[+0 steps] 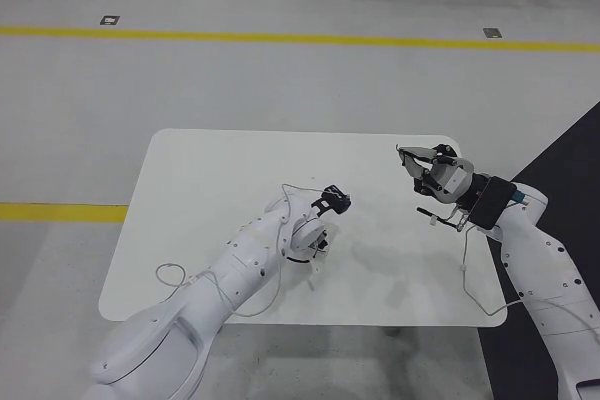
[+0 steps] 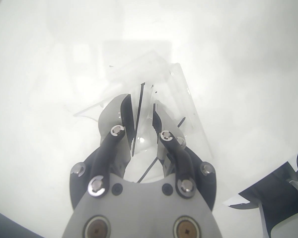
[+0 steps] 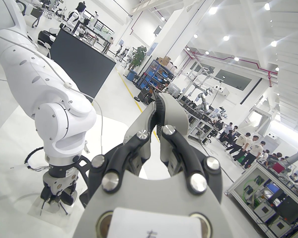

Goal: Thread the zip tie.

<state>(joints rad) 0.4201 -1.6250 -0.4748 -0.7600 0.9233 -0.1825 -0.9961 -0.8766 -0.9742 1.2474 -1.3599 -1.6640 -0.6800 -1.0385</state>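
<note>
Straddling the black zip tie [image 2: 138, 115] lengthwise with fingers parted and gripping nothing, the left pincer [image 2: 140, 100] is hovering nearer than the closed, empty right pincer [image 3: 159, 98].

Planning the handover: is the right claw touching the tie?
Apart. Left wrist view shows the tie inside the left claw; right wrist view shows the right claw far from it.

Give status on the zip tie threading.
Not done: no closed loop visible. In hand: left gripper sits open astride the zip tie on a clear plastic sheet, not gripping it. Left: grasp and thread; right gripper is shut, empty, raised.
</note>
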